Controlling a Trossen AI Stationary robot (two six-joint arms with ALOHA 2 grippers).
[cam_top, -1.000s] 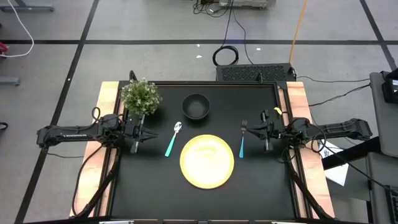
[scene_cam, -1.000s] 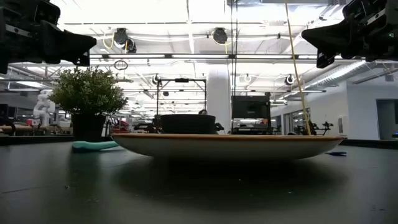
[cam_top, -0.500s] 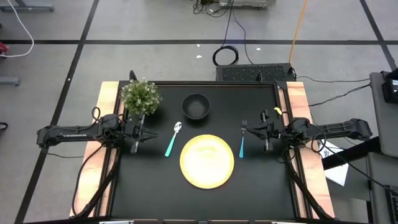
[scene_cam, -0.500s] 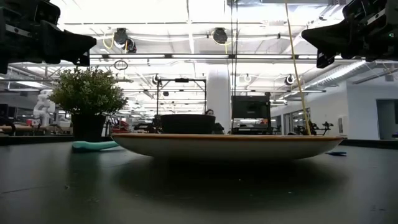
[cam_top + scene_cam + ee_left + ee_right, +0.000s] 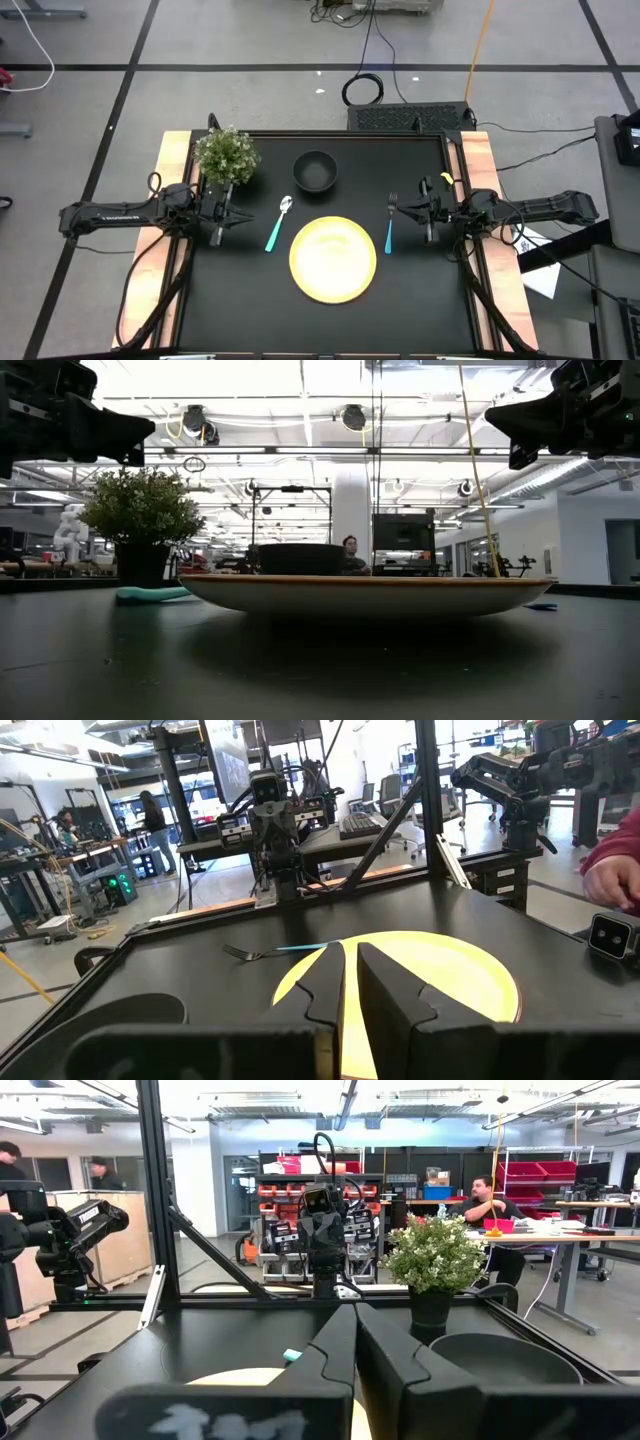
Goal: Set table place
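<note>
Showing overhead: fork (image 5: 390,223), spoon (image 5: 278,223).

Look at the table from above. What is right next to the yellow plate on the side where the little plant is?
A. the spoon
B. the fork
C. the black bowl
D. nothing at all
A: the teal-handled spoon lies beside the yellow plate on the side of the potted plant, while the fork lies on the plate's other side and the black bowl sits beyond it.
</note>
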